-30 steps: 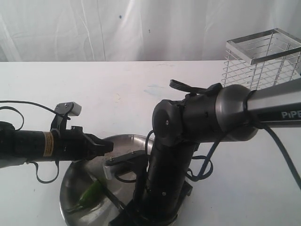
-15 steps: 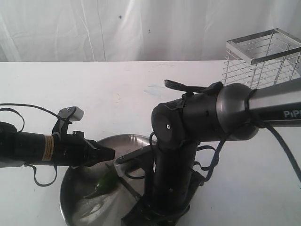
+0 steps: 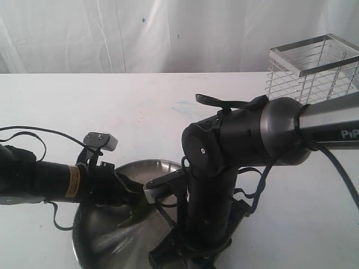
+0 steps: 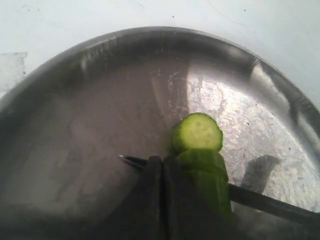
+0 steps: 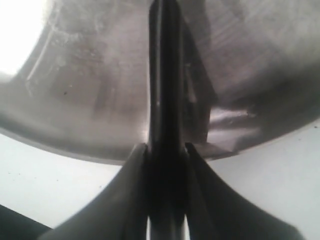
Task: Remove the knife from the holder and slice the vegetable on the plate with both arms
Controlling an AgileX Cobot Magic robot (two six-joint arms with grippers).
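The plate [image 4: 280, 95] holds the cucumber [image 4: 200, 150], pinched by the left gripper [image 4: 165, 175]; the right gripper [image 5: 165, 150] clamps the knife [image 5: 162, 75] above the plate.

A white table [image 3: 112, 106] carries the plate [image 3: 101, 246] and holder [image 3: 314, 70].

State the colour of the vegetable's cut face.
Pale green on the vegetable, with a darker green skin; clearest in the left wrist view.

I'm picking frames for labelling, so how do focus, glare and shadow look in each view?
Exterior view: even light, the holder sharp, the plate dim under both arms. Left wrist view: the vegetable is in focus, its cut face clear, with glare patches on the steel. Right wrist view: the knife is a dark silhouette, the near fingers soft, one corner blown out.
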